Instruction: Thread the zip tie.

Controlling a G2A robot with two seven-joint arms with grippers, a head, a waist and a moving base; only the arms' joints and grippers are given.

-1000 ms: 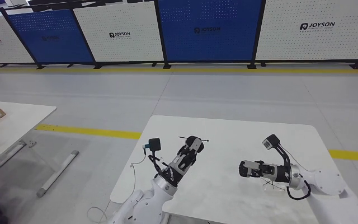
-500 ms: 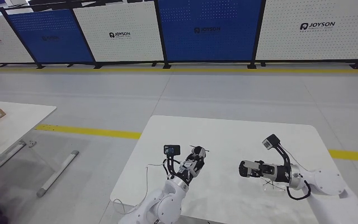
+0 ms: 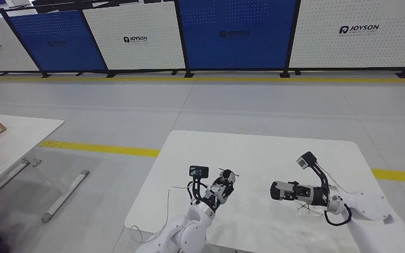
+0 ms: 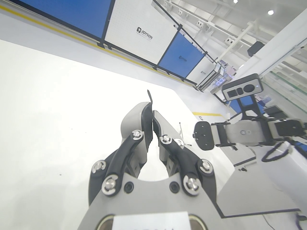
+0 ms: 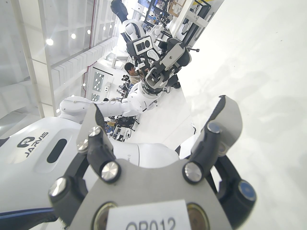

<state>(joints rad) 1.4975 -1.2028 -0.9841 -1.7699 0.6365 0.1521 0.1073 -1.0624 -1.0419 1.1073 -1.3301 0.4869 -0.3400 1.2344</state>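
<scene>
Left jaws clamped on a black zip tie [image 4: 149,96] above the bench [image 4: 48,84], right jaws open and empty; best to line the tie's tip up squarely before gripping.

The left end effector [image 4: 152,114] is held tilted upward, its fingers pressed together on a zip tie [image 4: 149,96]. The right end effector [image 3: 274,190] is pointed toward it, well apart, fingers spread.

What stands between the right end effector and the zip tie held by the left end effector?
Nothing visible does. The left end effector is shut on the zip tie, the right end effector is open and faces it, and bare table lies between them.
</scene>
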